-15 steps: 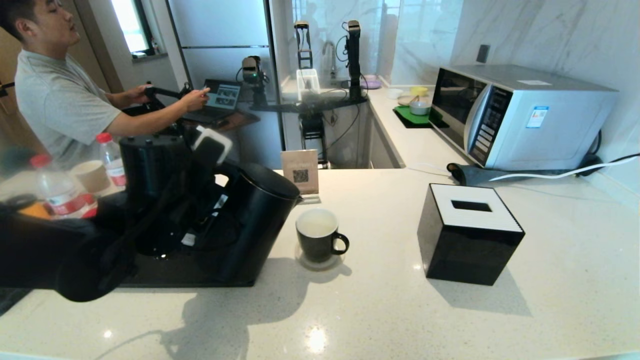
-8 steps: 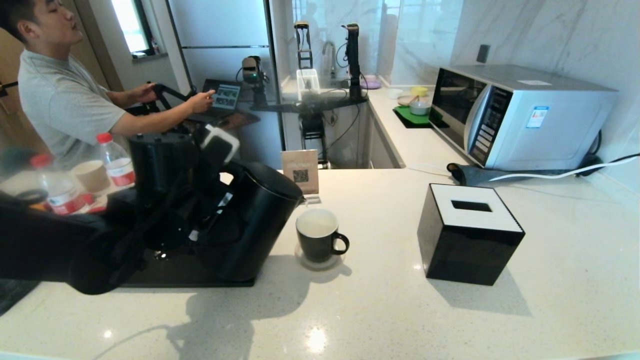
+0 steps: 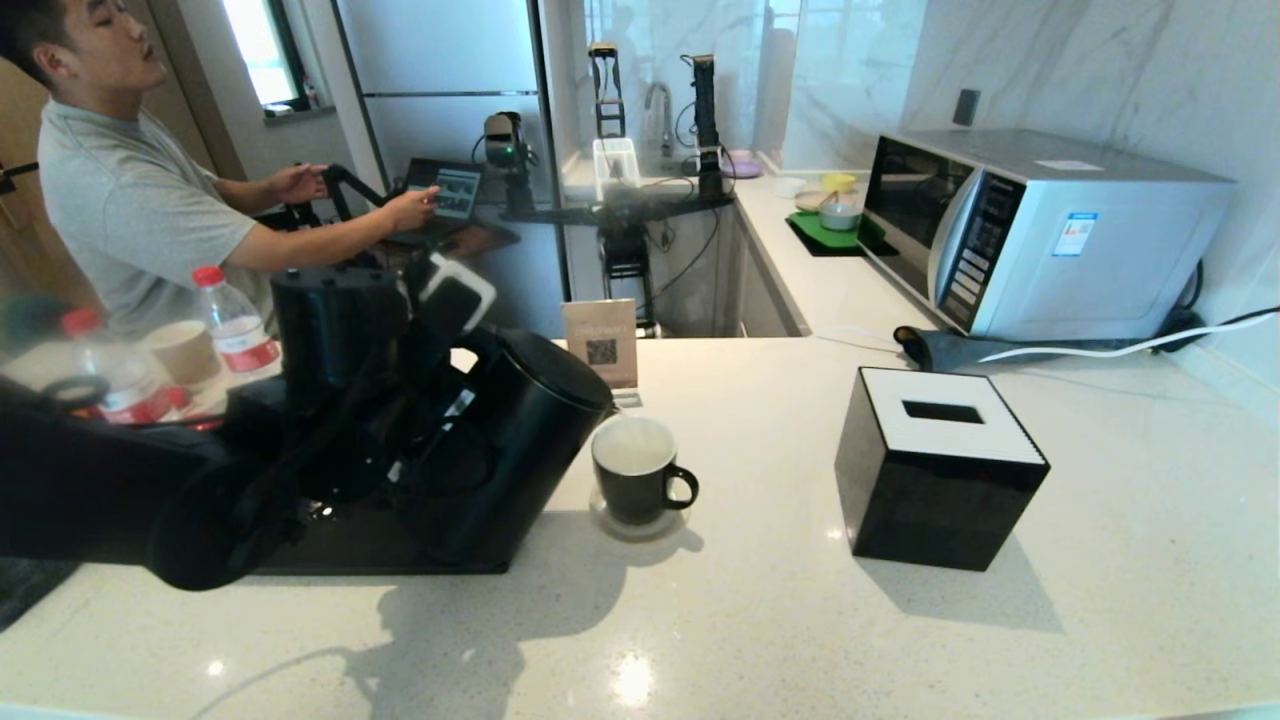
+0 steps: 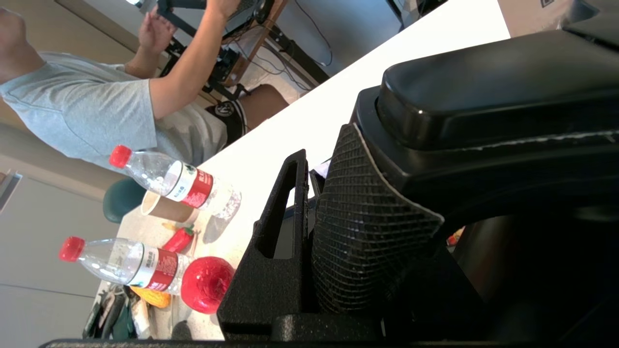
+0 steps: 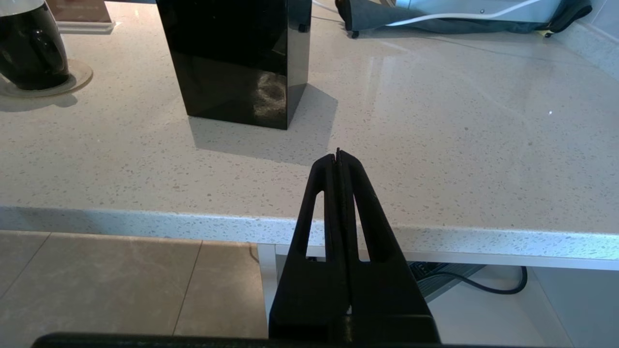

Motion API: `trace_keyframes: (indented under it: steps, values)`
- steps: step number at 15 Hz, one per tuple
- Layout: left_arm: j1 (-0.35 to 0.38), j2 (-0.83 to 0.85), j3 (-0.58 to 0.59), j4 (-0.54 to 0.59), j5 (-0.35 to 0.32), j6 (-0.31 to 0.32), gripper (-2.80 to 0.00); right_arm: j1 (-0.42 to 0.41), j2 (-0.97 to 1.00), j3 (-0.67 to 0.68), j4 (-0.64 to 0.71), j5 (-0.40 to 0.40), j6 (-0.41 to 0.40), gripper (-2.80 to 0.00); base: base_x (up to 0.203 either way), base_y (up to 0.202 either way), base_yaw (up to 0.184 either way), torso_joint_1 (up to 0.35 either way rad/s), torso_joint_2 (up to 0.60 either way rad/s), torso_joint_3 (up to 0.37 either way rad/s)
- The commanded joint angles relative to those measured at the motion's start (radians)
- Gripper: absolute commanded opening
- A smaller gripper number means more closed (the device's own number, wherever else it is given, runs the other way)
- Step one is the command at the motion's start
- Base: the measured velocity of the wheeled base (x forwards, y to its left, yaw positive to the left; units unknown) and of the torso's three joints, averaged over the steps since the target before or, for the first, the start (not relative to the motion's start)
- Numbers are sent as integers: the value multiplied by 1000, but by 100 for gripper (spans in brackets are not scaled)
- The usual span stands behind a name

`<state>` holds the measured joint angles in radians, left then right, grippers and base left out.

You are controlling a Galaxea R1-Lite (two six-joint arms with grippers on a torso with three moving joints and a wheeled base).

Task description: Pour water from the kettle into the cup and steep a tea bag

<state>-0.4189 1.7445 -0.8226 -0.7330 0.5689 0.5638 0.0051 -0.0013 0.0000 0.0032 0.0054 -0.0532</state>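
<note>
Now tilting the kettle (image 3: 520,440) toward the cup (image 3: 632,472), spout just above its rim; left gripper (image 4: 338,212) clamped on the handle; right gripper (image 5: 338,159) pressed closed above the counter edge; water stream seemingly indiscernible.

Our left arm (image 3: 120,500) is a bulky matte black limb with rounded housings and a thick cylindrical black wrist segment (image 3: 335,325) bearing small round screws on its top rim. A white-edged black block (image 3: 455,295) sits beside that segment. Our left gripper's fingers (image 4: 275,232) are coarse-textured black plastic with slotted openings, one pad cross-hatched. Our right gripper (image 5: 337,157) shows two tapering black slotted fingers.
</note>
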Motion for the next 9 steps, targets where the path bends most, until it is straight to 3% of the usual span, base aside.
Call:
trace_keyframes:
  steps: [1,9]
  values:
    - [-8,5,-1,-3,3,6,-280,-1,1,0,0,1,0,-280,0,0,0,0,0,0]
    - [-9,9,-1,-3,5,30,-280,1,1,0,0,1,0,-280,0,0,0,0,0,0]
